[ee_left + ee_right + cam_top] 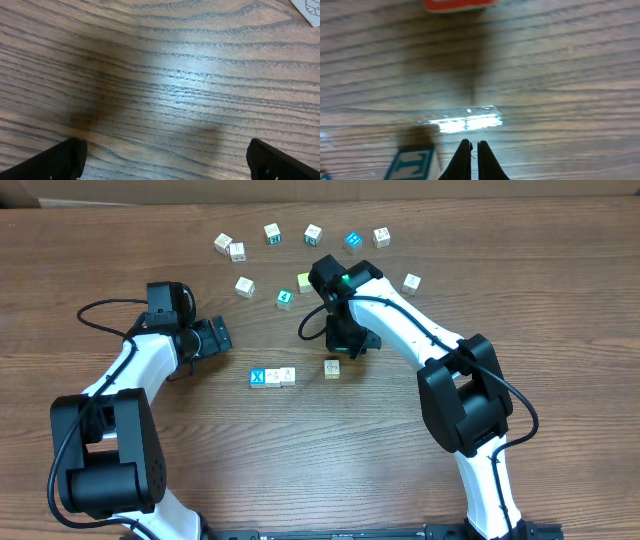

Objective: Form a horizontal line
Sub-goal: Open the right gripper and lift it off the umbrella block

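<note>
Three letter blocks stand touching in a short row: a blue one [257, 378] and two pale ones [273, 377] [288, 375]. A lone pale block [332, 368] sits apart to the row's right. My right gripper [343, 350] is just above that lone block, shut and empty; its wrist view shows the closed fingers [474, 150] over bare wood, beside a blue-lettered block [415, 162]. My left gripper [216, 337] is up and left of the row, open and empty, its fingers [165, 160] wide over bare wood.
Several loose blocks lie scattered at the back, among them a blue one [352, 241], a green-faced one [285, 299] and a white one [411, 283]. A red edge [460, 4] shows at the top of the right wrist view. A white block corner [310, 10] shows in the left wrist view.
</note>
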`<state>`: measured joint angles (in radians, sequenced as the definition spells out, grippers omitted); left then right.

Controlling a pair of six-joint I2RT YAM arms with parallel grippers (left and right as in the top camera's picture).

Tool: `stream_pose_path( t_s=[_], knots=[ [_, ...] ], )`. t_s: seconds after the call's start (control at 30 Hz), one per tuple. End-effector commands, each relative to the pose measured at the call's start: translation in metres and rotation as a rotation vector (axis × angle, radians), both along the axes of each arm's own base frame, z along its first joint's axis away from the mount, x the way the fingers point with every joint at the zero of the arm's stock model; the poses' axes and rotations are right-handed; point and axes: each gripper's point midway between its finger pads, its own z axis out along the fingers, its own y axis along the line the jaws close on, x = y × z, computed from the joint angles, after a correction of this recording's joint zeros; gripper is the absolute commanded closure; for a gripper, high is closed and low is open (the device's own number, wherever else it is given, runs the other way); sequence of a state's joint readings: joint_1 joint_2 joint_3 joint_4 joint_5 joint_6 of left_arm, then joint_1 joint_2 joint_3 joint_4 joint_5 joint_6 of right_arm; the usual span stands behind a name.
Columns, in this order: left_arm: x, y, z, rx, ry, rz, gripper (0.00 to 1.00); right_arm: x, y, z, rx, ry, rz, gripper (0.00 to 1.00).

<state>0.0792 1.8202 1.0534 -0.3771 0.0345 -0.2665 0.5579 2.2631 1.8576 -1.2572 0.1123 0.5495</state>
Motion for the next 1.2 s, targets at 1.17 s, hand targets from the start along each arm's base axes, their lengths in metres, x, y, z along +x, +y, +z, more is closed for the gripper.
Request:
stream_pose_path(
  t_s=[1.17],
  knots=[
    [-0.003, -0.002, -0.006, -0.012, 0.016, 0.006, 0.01, 0.000, -0.005, -0.004, 0.040, 0.046, 0.052, 0.96]
  ],
)
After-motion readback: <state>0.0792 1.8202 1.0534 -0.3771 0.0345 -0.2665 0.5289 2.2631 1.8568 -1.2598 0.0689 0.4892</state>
